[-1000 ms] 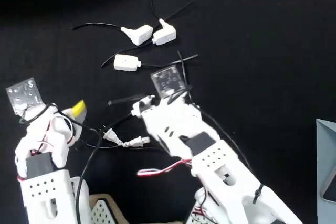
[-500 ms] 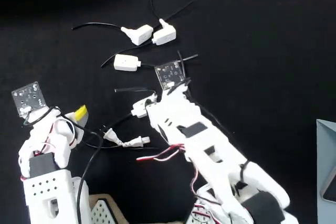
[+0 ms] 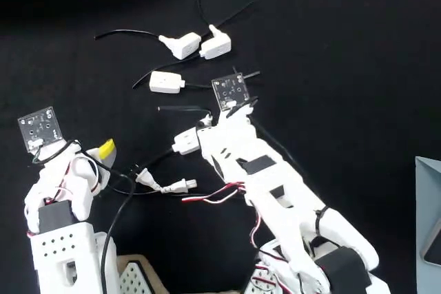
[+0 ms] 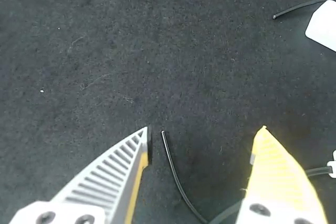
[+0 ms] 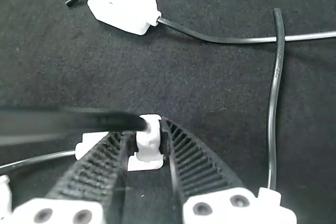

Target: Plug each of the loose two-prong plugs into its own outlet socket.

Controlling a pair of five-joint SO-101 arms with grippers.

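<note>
Near the middle of the table [image 3: 344, 67], the white connector [image 5: 148, 142] on its black cord [image 5: 79, 121] (plug or socket, I cannot tell which) is pinched in the right pincer [image 5: 147, 129]. I judge that the grasp is made and the carrying is under way. The piece must be brought to a mate, perhaps the white block [image 3: 165, 82] just beyond, with prongs lined up to slots. The left pincer [image 4: 204, 128] hangs spread above the table, a thin black cable [image 4: 176, 174] under it. No writing is readable anywhere.

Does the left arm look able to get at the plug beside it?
Probably yes: the left gripper is open, and only thin black cable lies between it and the plug.
</note>
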